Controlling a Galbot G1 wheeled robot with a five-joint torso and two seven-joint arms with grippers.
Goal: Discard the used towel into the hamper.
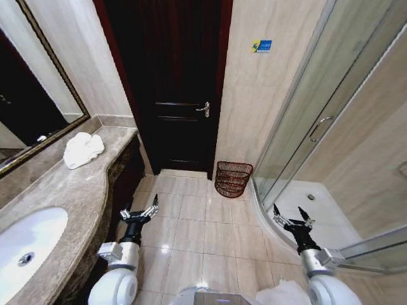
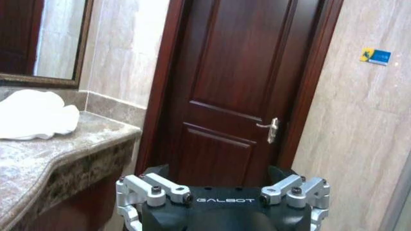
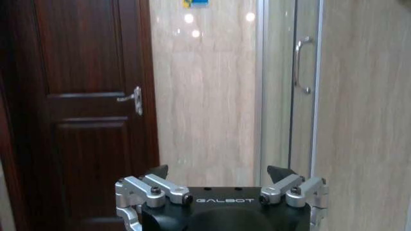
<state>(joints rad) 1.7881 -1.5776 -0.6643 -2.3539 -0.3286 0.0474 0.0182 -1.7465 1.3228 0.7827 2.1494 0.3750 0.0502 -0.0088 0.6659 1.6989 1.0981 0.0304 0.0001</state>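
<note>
White towel (image 1: pixel 83 150) was left on the marble counter (image 1: pixel 70 190), far from the hamper (image 1: pixel 233 178), while both the left gripper (image 1: pixel 140 213) and right gripper (image 1: pixel 292 220) were held open and empty, so a loose fold could be dropped.

Open floor (image 1: pixel 191 216) fills the frame's centre. The tabletop (image 1: pixel 76 184) crowds the left. The shower enclosure (image 1: pixel 318 127) walls the right.
</note>
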